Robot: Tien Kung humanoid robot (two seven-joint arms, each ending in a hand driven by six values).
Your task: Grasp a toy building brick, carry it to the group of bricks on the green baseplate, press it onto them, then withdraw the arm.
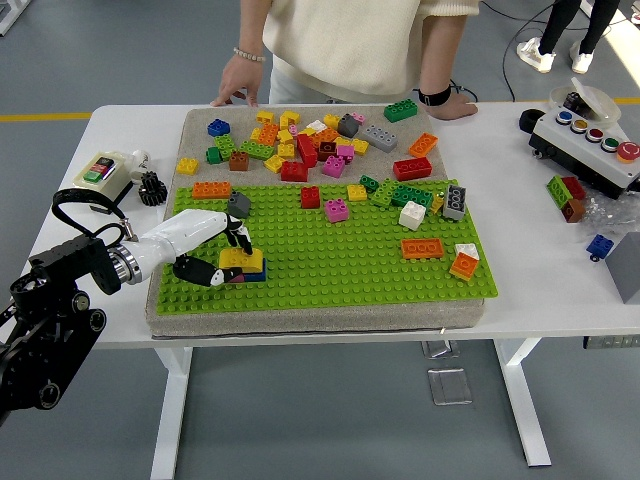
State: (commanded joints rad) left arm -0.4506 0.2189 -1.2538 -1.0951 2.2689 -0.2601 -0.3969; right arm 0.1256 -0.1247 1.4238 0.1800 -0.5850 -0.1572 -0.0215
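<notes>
A yellow brick [241, 260] sits on top of a pink and a blue brick [256, 274] at the near left of the green baseplate [340, 262]. My left hand [222, 256] is curled around the yellow brick, black fingertips [241, 238] above it and the thumb at its left side. The white forearm [170, 240] comes in from the left edge. Several loose bricks [300, 145] lie in a pile on the grey mat behind the baseplate. My right arm does not show.
A person stands at the far side with both hands resting on the table edge [240, 80]. More bricks [420, 247] sit on the baseplate's right half. A button box [585, 140] is at the right, a small device [103, 170] at the left.
</notes>
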